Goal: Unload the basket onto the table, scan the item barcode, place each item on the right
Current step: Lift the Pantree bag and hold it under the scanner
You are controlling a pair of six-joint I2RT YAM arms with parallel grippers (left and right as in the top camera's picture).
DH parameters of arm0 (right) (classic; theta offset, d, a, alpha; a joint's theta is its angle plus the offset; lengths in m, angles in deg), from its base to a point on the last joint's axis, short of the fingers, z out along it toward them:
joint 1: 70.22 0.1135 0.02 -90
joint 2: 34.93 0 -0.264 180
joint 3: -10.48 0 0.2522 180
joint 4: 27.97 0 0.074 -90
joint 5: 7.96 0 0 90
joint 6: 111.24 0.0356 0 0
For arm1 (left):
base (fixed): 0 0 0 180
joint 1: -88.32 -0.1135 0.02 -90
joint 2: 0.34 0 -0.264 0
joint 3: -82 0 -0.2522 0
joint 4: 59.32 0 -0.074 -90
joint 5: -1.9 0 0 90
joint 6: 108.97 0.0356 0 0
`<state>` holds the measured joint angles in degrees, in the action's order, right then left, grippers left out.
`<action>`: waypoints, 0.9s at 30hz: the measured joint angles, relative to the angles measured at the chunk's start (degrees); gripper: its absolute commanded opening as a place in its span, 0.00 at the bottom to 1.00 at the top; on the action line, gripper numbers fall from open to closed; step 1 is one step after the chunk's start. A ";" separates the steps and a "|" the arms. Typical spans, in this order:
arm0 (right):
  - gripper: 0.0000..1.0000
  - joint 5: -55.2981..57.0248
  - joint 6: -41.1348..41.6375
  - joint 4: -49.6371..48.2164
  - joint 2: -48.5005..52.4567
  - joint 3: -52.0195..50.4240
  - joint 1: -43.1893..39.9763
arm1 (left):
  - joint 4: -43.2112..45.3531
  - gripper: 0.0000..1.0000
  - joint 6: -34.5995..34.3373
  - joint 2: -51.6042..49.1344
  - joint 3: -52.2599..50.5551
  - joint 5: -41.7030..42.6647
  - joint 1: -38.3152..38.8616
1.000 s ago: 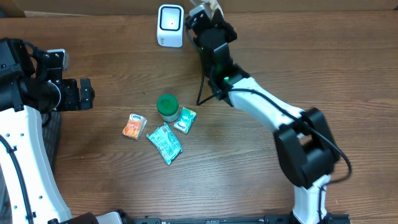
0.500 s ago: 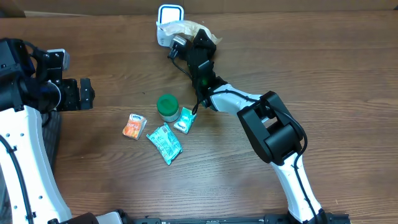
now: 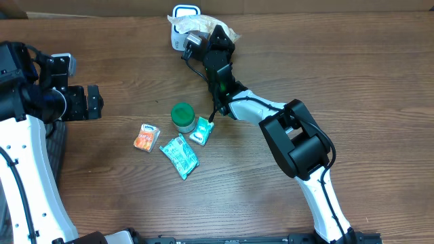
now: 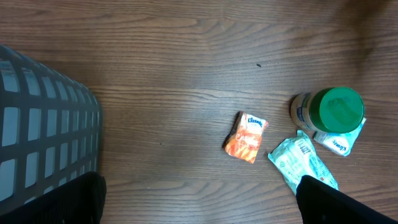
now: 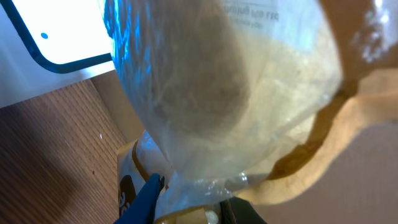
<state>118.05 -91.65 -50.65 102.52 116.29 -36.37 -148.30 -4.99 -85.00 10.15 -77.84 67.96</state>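
**Bag at the scanner: hazards and item count**

The bag (image 3: 201, 28), a crinkled clear plastic pouch with pale contents, hangs at the far edge of the table (image 3: 352, 81), directly in front of the scanner (image 3: 184, 12). The right gripper (image 3: 209, 37) is closed on it. The left gripper (image 3: 95, 102) stands fully open, holds nothing, and is well apart from the work, at the left side of the table.

**Hazards**

- Failed read. The right wrist view shows some print near the top of the bag, but no barcode can be made out. If the code faces away from the lit window, or lies across a fold, the scan will probably not register.
- Glare. The film is glossy and wrinkled, so reflections from the window may mask the code.
- Contact. From overhead the bag overlaps the scanner. Whether they touch cannot be told. A push forward could shift or tip the scanner.
- Slip. The grip appears to be on loose film, so the contents could sag or pull free.

**Count**

- Scanner: one.
- Bag: one.
- Jar (image 3: 182, 115) with green lid: one.
- Teal packets: two, a small teal packet (image 3: 203, 130) just beside the jar and a large teal packet (image 3: 180, 156).
- Orange packet (image 3: 146, 137): one.
- Basket (image 4: 43, 124): one, seen in the left wrist view.
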 measured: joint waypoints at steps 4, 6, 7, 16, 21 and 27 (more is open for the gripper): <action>0.04 0.28 1.53 0.00 0.00 0.00 -0.11 | 0.00 1.00 0.00 0.00 0.00 0.00 0.00; 0.04 0.46 2.32 0.00 0.00 0.00 -0.11 | 0.00 1.00 -0.02 0.00 0.00 0.00 0.00; 0.04 0.46 2.60 0.00 0.00 0.00 -0.11 | 0.00 1.00 0.00 0.00 0.00 0.00 0.00; 0.04 2.49 7.39 -0.02 -0.11 0.00 0.00 | 0.00 1.00 -0.02 0.00 0.00 0.00 0.00; 0.04 5.20 10.86 2.82 -2.23 0.00 0.17 | 0.00 1.00 0.00 0.00 0.00 0.00 0.00; 0.04 6.99 16.96 19.26 -11.43 0.20 1.64 | -0.04 1.00 0.00 0.00 0.00 0.02 0.00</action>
<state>125.04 -74.69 -31.40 91.09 116.49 -34.73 -148.34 -4.99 -85.00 10.15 -77.82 67.96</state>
